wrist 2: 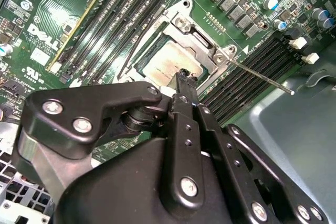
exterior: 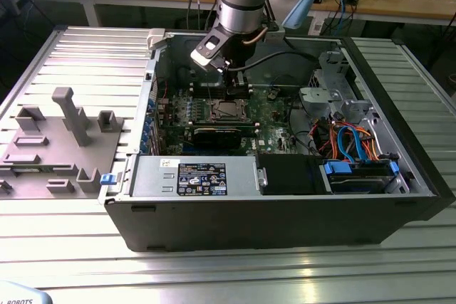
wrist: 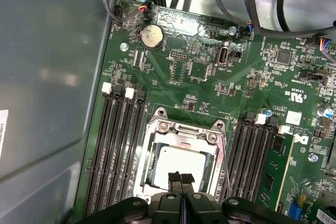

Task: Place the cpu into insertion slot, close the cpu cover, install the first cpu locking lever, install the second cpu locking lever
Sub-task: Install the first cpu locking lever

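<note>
The cpu, a square silver chip, lies in the insertion slot on the green motherboard. The cpu cover, a silver frame plate, lies flat around it, and the chip shows through its window. My gripper hangs just above the socket's edge, its two black fingers pressed together with nothing between them. In the second wrist view one thin locking lever sticks out free from the socket's corner over the memory slots. A second lever runs along the opposite side of the socket.
Black memory slots flank the socket on both sides. The open computer case walls in the board, with a power supply in front and cables with a drive bay at the exterior view's right. A grey fixture stands outside at the exterior view's left.
</note>
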